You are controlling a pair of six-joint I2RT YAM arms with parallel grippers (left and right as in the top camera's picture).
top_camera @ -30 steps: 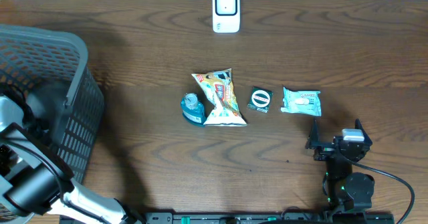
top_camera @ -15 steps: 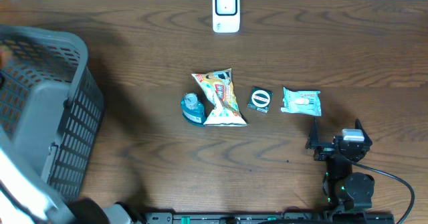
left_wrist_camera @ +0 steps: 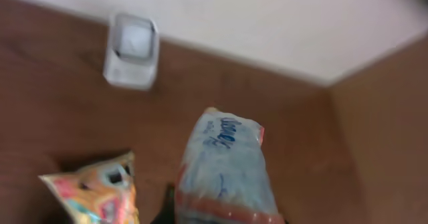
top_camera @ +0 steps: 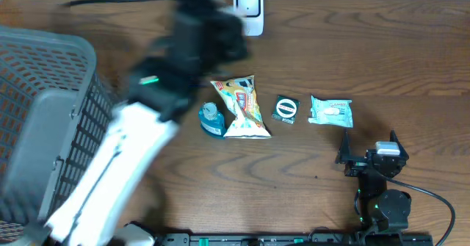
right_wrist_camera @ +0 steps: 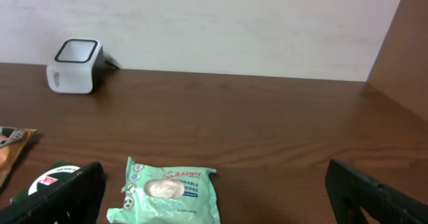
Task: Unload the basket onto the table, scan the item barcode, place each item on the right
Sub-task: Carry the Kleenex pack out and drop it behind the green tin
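Brown wooden surface (top_camera: 330,55), white wall behind. Left hand (top_camera: 209,29), blurred, swung from basket (top_camera: 66,62) toward scanner (top_camera: 248,11), pinching blue-white packet (left_wrist_camera: 226,167) near it. Scan judged imminent; barcode side not discernible. Right hand (top_camera: 369,149) spread, idle.

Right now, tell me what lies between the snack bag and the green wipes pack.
A small black packet with a round label lies between the snack bag and the wipes pack; the overhead view shows it.
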